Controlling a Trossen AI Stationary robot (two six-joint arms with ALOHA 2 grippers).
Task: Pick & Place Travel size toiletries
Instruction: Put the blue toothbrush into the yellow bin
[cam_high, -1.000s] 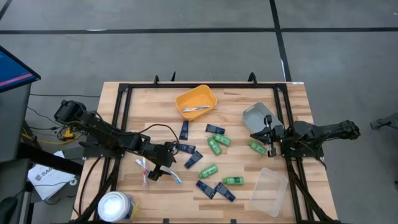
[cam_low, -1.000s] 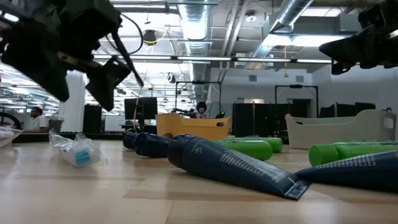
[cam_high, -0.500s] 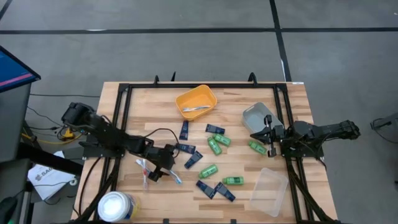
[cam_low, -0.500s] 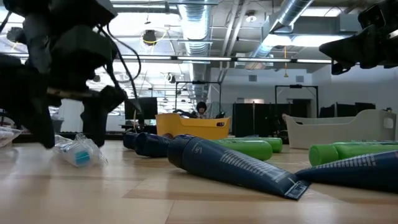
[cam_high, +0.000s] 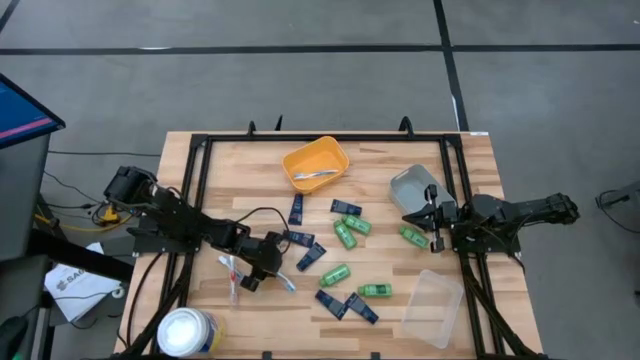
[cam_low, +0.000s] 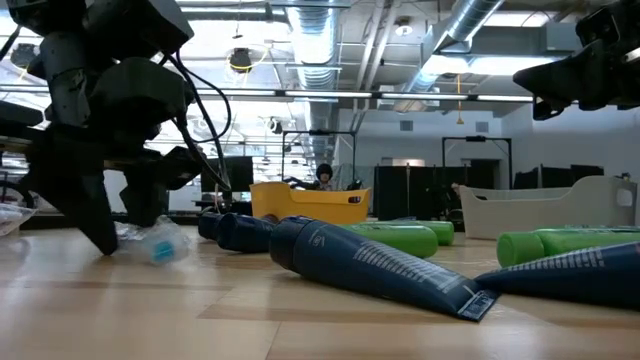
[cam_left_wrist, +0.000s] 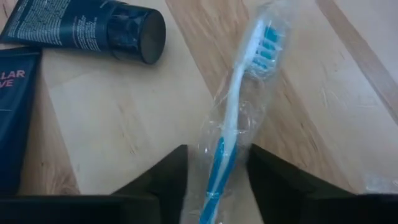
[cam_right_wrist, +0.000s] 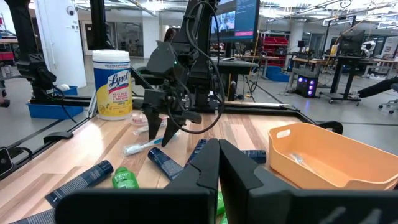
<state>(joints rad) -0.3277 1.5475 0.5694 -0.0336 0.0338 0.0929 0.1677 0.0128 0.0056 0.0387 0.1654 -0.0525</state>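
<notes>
Lower now than a second ago, the left gripper (cam_high: 258, 268) has dropped from above the table until its fingers (cam_left_wrist: 163, 180) straddle the blue toothbrush (cam_left_wrist: 235, 118), which lies in a clear crinkled wrapper on the wood near the table's front left. In the left wrist view the jaws stand spread, one dark finger on each side of the handle, the bristle end pointing away from the wrist. Nothing is pinched yet.

Around it: a dark blue tube (cam_left_wrist: 81, 28) lies just beside the brush head, and more tubes and green bottles (cam_high: 335, 273) are scattered toward the table's middle. A second wrapped toothbrush (cam_high: 229, 272) lies close by on the left. An orange tray (cam_high: 315, 165) sits at the far edge, a grey tray (cam_high: 412, 186) to the right, a clear tray (cam_high: 432, 307) at the front right, and a white tub (cam_high: 187, 331) at the front left corner.

The right gripper (cam_high: 434, 222) waits near the grey tray, its fingers pressed together in the right wrist view.

The main risk, as I judge it, is the wrapper: if the fingers close on loose plastic and not the handle, the brush may slide or tip out on the lift. The handle also crosses the gap at a slant, so closing may twist it. Pressing too low could jam the fingertips on the wood.
</notes>
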